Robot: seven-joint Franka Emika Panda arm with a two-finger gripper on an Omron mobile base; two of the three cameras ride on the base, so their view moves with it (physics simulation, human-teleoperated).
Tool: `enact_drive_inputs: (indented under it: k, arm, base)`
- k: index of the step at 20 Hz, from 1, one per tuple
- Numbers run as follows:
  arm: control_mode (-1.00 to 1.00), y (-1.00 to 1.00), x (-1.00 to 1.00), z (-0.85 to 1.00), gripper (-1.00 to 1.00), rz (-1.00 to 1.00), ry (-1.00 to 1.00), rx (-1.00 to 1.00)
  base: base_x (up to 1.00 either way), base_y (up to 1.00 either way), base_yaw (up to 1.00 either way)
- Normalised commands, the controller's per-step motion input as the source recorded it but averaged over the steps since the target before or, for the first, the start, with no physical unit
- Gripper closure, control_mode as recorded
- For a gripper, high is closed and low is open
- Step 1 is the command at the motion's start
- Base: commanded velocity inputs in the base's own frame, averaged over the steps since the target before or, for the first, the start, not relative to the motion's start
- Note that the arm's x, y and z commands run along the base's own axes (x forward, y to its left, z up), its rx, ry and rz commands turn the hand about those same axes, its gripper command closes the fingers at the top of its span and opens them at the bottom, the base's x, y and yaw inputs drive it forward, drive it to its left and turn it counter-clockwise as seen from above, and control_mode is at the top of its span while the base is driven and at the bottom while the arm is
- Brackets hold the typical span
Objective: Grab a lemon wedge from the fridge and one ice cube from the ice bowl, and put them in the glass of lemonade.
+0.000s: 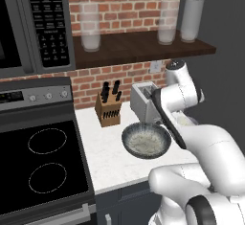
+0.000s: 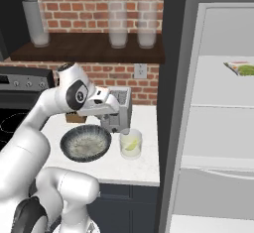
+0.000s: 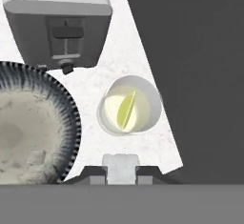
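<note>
My gripper [image 3: 120,171] is shut on a small whitish ice cube [image 3: 120,162], held above the counter just short of the glass of lemonade [image 3: 129,105]. A yellow-green lemon wedge [image 3: 126,109] lies inside that glass. The ice bowl [image 3: 33,127] sits to the glass's left, with a faint cube left on its speckled floor. In the right base view the glass of lemonade [image 2: 131,144] stands beside the ice bowl [image 2: 85,143], with my hand hovering over them in front of the toaster. The fridge [image 2: 218,108] stands open at the right, its white shelves showing.
A silver toaster [image 2: 119,109] stands right behind the glass and bowl. A knife block [image 1: 108,106] sits at the back left of the counter and a stove [image 1: 43,162] lies further left. Tall frosted glasses [image 2: 118,26] line the shelf above. The fridge's dark side wall [image 3: 200,75] borders the counter.
</note>
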Motion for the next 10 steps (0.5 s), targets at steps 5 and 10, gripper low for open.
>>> enact_drive_inputs:
  k: [5, 10]
  arm:
    - [-1.0, -0.31, 0.03, -0.61, 1.0, -0.02, 0.17, 0.05]
    - [-1.0, -0.21, 0.09, -0.36, 1.0, 0.0, 0.08, 0.15]
  base:
    - [0.0, 0.0, 0.0]
    - [0.0, 0.0, 0.0]
